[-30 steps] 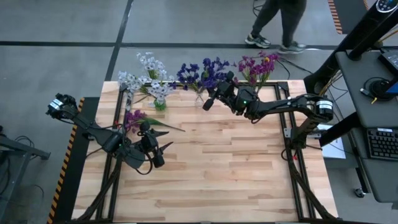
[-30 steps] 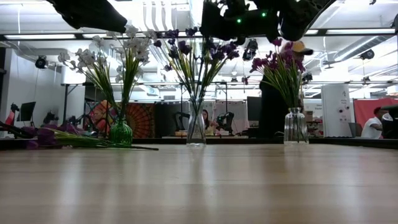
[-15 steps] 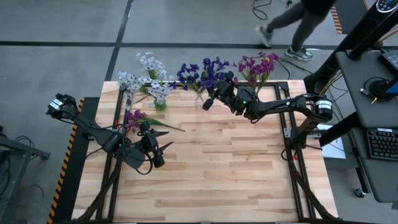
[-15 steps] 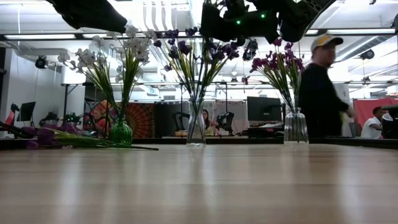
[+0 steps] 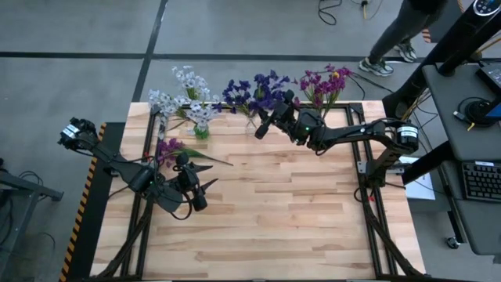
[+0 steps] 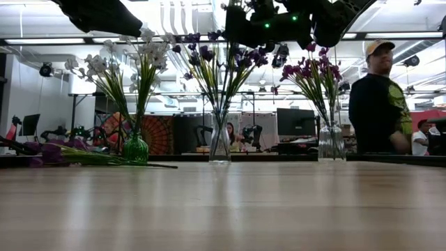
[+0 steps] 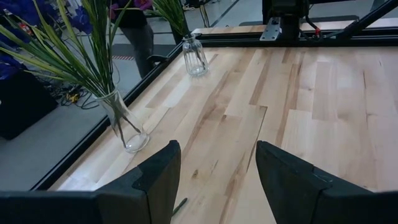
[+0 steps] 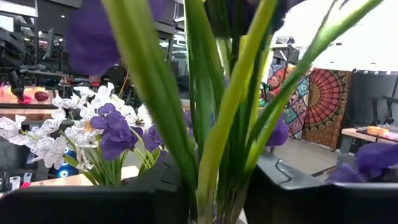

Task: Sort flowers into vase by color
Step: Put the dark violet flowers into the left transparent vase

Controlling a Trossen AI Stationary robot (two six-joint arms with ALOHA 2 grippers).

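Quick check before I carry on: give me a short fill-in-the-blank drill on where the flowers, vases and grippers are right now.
1. The right gripper is at the ____ vase, with dark blue-violet flowers.
2. The magenta sprigs not yet in a vase lie on the table near the ____ gripper.
3. The whitish flowers stand in a ____ vase.

Missing words: middle; left; green

Light wood table [image 5: 282, 211]: three vases stood along far edge, green [image 5: 201, 131], clear [image 5: 251, 125], clear [image 5: 317, 110]; magenta sprigs [image 5: 174, 149] laid flat nr left edge.
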